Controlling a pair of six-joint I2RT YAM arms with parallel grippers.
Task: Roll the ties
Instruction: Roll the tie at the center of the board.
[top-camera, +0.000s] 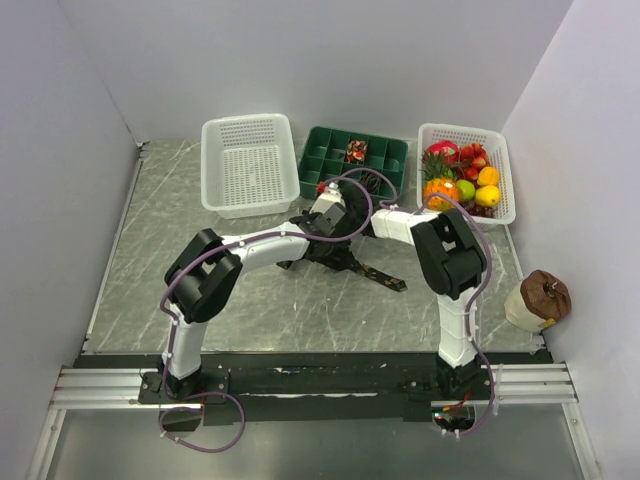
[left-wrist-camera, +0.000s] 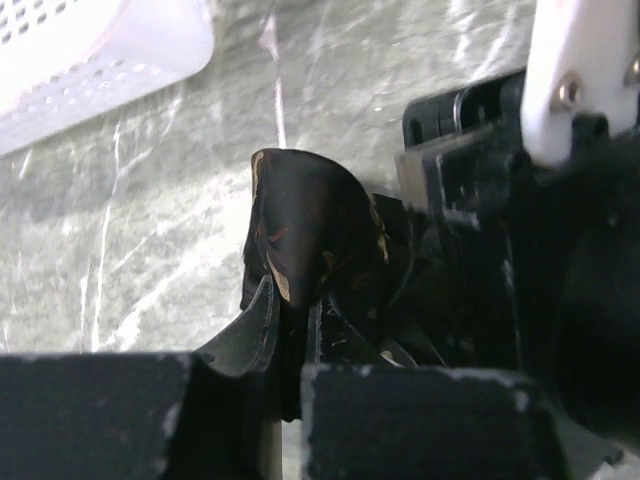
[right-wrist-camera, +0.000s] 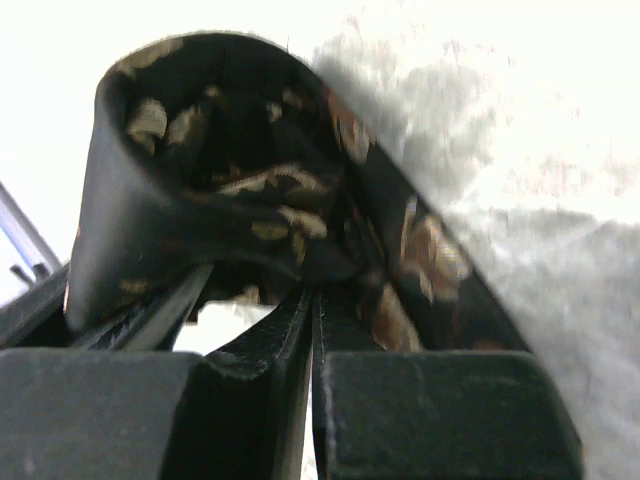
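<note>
Pinching the looped end of the speckled tie (left-wrist-camera: 310, 225) with left gripper (left-wrist-camera: 288, 340) and right gripper (right-wrist-camera: 312, 320), both clamped tight on the fabric — mid-worktop (top-camera: 150, 270), nearer the far edge — probably to keep the started coil from springing loose.

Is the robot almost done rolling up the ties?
Not yet. Done: one reddish rolled tie sits in the green divided tray. In hand: the left gripper and right gripper both pinch the dark tan-speckled fabric necktie, curled into a first loop. Left: its tail lies flat on the marbled table, unrolled.
</note>
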